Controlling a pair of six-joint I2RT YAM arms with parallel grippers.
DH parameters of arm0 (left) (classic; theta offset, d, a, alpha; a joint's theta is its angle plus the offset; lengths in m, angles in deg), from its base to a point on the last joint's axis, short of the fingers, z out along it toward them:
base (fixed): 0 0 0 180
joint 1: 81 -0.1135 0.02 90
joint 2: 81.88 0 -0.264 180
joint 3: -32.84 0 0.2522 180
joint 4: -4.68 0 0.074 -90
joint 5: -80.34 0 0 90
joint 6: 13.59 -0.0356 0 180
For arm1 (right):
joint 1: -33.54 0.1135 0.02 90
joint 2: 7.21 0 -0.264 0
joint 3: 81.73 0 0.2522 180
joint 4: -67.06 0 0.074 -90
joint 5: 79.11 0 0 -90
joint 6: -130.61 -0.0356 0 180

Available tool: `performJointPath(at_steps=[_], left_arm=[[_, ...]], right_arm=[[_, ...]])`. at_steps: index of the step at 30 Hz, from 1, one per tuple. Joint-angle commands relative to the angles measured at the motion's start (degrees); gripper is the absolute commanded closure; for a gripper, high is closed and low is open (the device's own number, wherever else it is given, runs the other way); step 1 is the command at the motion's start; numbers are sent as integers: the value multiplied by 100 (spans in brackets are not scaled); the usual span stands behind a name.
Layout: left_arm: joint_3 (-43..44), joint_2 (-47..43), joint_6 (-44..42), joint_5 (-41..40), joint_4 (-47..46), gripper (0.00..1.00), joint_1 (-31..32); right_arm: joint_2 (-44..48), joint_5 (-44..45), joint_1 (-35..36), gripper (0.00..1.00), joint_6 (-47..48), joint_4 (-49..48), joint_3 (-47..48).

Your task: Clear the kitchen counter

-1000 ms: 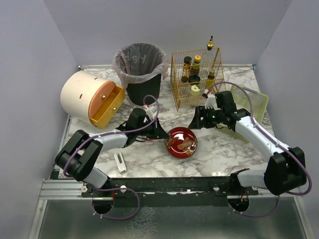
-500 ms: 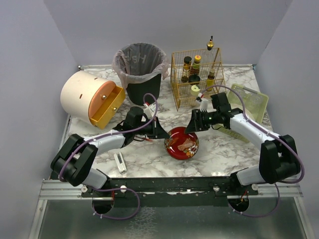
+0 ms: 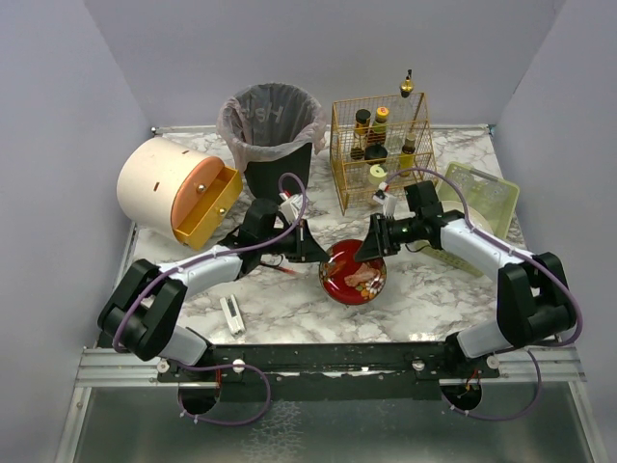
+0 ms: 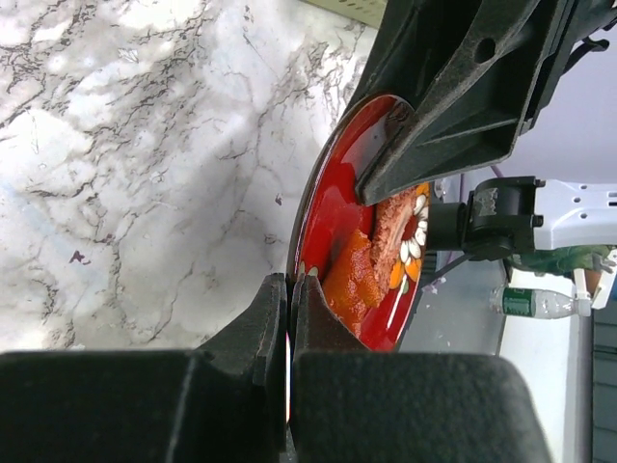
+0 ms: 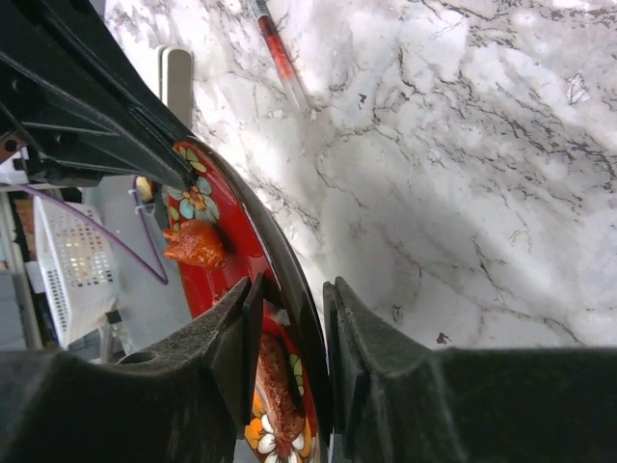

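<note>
Crowding red bowl (image 3: 353, 280): both claws.

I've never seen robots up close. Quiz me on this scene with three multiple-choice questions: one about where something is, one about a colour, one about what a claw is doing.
1. Seen from above, the bin stands: A. left of the wire basket; B. right of it; C. inside it.
2. The plate is: A. blue; B. white; C. red.
3. The left claw is: A. wide open; B. pinched shut on the plate's rim; C. holding a bottle.

Answers: 1 A, the top view shows the bin left of the basket. 2 C, its glossy surface is red. 3 B, its wrist view shows both fingers closed on the rim.
</note>
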Motion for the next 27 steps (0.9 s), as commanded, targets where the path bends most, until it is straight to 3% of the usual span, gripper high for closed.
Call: performJointPath(at_steps=[1, 13, 20, 27], left_arm=[[245, -88, -24, 323, -110, 100, -58], [505, -41, -256, 47, 360, 98, -170], [778, -95, -416, -147, 678, 71, -216], [1094, -221, -658, -502, 1126, 56, -258]], right_arm=[[-102, -309, -11, 68, -46, -171, -72], [-45, -681, -16, 98, -617, -874, -277], [126, -828, -13, 100, -1226, -1515, -491], [316, -701, -20, 100, -1669, -1718, -502]])
